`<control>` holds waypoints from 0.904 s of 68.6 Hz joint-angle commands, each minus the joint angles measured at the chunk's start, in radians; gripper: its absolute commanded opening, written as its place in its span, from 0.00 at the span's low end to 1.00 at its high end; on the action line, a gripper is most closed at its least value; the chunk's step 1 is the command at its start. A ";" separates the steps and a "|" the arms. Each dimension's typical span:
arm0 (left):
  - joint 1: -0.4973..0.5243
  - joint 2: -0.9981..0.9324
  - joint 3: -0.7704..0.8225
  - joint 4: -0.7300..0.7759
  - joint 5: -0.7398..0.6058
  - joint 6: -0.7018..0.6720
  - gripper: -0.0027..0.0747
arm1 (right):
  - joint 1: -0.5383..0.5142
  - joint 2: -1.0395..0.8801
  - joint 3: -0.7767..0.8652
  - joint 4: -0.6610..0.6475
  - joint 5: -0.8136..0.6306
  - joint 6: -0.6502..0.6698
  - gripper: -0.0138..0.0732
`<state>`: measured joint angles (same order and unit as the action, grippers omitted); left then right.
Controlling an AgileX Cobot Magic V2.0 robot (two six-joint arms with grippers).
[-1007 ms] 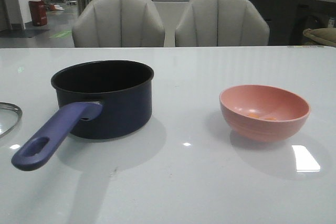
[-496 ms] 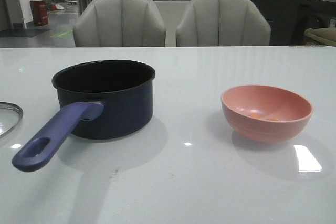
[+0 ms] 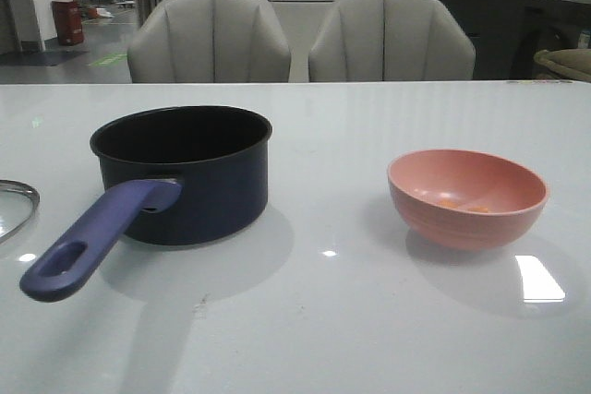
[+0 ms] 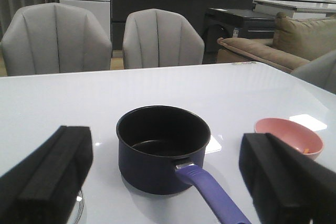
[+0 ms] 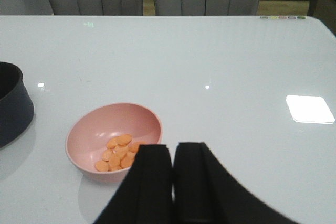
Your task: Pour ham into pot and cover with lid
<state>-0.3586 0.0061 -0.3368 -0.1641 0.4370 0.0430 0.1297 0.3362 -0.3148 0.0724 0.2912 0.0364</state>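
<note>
— Ham [image 5: 117, 153] sits in the pink bowl [image 5: 89, 139]; my right wrist camera shows it plainly, the front camera only orange specks.

— And the grippers?

— I see the right gripper [image 5: 173, 157] closed, the left gripper [image 4: 168, 182] spread wide behind the empty pot [image 4: 163, 148].

— The lid [image 3: 17, 205]?

— Only the front camera catches its rim, left of the pot's handle [image 3: 92, 237].

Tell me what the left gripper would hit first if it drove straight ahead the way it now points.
Most likely the dark navy round saucepan: it sits centred between the open left gripper's black pads, its blue-purple handle pointing back toward the gripper. Depth is unclear.
</note>
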 commanded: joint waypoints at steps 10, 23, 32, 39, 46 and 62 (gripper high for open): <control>-0.007 0.013 -0.024 -0.003 -0.088 -0.001 0.84 | -0.003 0.184 -0.084 -0.001 -0.067 -0.004 0.56; -0.007 0.013 -0.024 -0.003 -0.088 -0.001 0.84 | -0.003 0.444 -0.191 0.033 -0.082 -0.004 0.75; -0.007 0.013 -0.024 -0.003 -0.088 -0.001 0.84 | -0.003 0.635 -0.279 0.048 -0.087 -0.004 0.74; -0.007 0.013 -0.024 -0.003 -0.088 -0.001 0.84 | -0.003 0.806 -0.369 0.048 -0.086 -0.004 0.74; -0.007 0.013 -0.024 -0.003 -0.088 -0.001 0.84 | -0.003 0.968 -0.466 0.054 -0.066 -0.004 0.74; -0.007 0.013 -0.024 -0.003 -0.088 -0.001 0.84 | 0.001 1.252 -0.662 0.054 0.037 -0.004 0.74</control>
<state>-0.3586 0.0061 -0.3343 -0.1635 0.4334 0.0430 0.1297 1.5292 -0.8825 0.1226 0.3253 0.0364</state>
